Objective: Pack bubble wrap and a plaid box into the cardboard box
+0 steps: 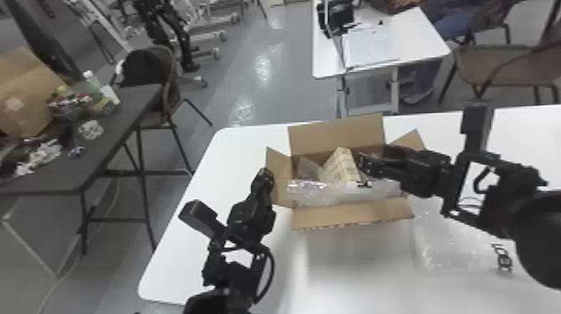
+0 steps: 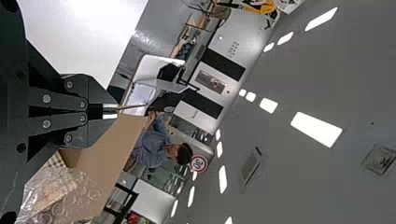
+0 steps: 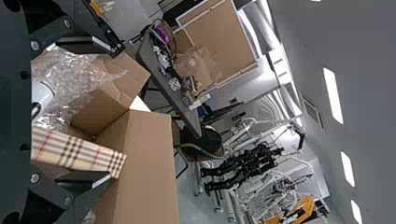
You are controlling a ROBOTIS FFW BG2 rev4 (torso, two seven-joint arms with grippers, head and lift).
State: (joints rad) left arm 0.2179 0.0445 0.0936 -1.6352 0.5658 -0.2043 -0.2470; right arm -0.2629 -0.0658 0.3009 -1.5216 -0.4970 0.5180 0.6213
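Note:
My left gripper (image 1: 264, 177) is beside the left flap of the cardboard box (image 1: 336, 135); the left gripper (image 2: 109, 112) is shut, its tips close to a flap's corner. The right gripper (image 1: 364, 172) reaches over the box from the right. In its wrist view the right gripper (image 3: 105, 112) is open wide, with the plaid box (image 3: 74, 151) and bubble wrap (image 3: 65, 77) around the gap between its fingers. The plaid box (image 1: 343, 166) stands tilted inside the carton. Clear bubble wrap (image 1: 317, 193) lies along the front inside.
The carton's flaps stand out on every side. More clear wrap (image 1: 446, 244) lies on the white table (image 1: 334, 271) at the right, beside a small black item (image 1: 502, 257). A rounded white object (image 3: 42, 95) shows near the wrap. A dark side table (image 1: 121, 125) stands left.

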